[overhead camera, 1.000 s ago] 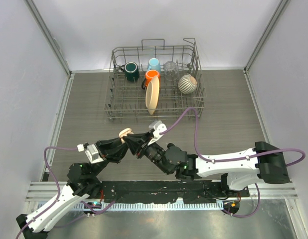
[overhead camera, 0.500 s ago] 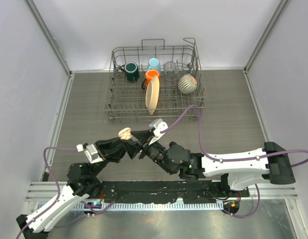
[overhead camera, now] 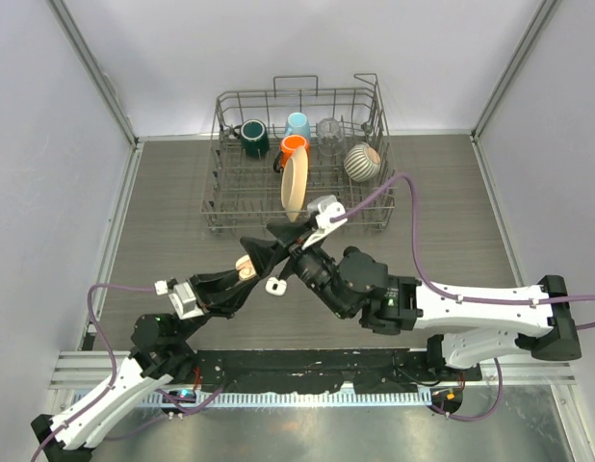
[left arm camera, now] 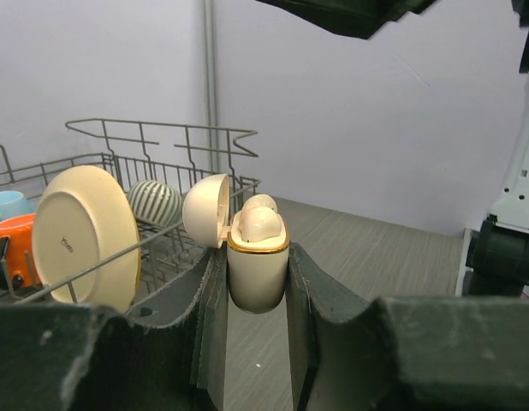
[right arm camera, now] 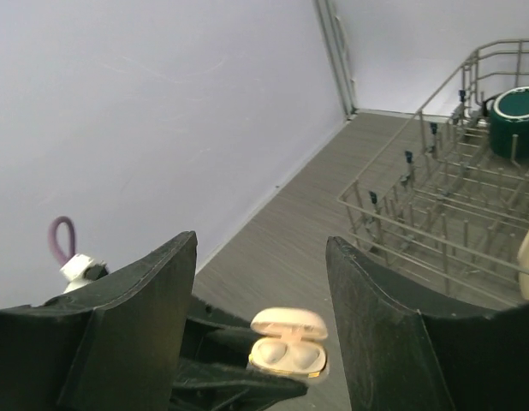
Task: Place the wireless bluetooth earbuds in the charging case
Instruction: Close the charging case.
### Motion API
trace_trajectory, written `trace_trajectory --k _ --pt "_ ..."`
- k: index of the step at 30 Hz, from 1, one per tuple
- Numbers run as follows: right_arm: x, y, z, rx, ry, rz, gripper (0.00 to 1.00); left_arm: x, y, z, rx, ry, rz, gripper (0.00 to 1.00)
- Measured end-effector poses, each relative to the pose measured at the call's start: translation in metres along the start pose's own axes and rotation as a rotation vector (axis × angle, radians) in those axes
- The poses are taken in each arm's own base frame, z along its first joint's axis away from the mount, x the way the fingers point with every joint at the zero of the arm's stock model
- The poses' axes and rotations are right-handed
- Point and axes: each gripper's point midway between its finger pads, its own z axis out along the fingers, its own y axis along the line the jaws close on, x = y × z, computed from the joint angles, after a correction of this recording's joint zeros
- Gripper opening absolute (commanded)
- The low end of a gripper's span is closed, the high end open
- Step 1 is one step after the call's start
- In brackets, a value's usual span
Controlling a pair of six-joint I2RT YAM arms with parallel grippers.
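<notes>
Currently your left gripper (left arm camera: 257, 257) is clamping the cream, gold-rimmed charging case (left arm camera: 258, 276), lid (left arm camera: 205, 211) open, pale rounded earbuds (left arm camera: 261, 224) sitting inside, left of centre. Your right gripper (right arm camera: 260, 257) is hovering, fingers apart. Nudging the case off-centre is probably risking twisting it loose.

A grey wood-grain tabletop (overhead camera: 452, 231) is enclosed on three sides by plain pale walls (overhead camera: 38, 173), joined at metal corner posts (overhead camera: 93, 72). A wire dish rack (overhead camera: 240, 197) is placed near the far wall.
</notes>
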Motion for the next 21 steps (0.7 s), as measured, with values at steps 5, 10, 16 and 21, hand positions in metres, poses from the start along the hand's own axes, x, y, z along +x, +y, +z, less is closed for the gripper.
trace_trajectory --k 5,10,16,21 --pt "0.009 -0.029 0.019 0.081 0.093 -0.002 0.67 0.013 -0.007 0.001 0.046 0.05 0.003 0.0" --pt "0.035 -0.056 0.028 0.134 0.241 -0.015 0.66 0.02 -0.011 0.001 0.074 0.079 0.005 0.0" --pt "0.071 -0.058 0.027 0.133 0.421 -0.044 0.65 0.021 -0.013 0.0 0.085 0.08 0.006 0.0" --pt "0.1 -0.066 0.018 0.154 0.547 -0.067 0.65 0.02 -0.013 0.0 0.085 0.076 0.006 0.0"
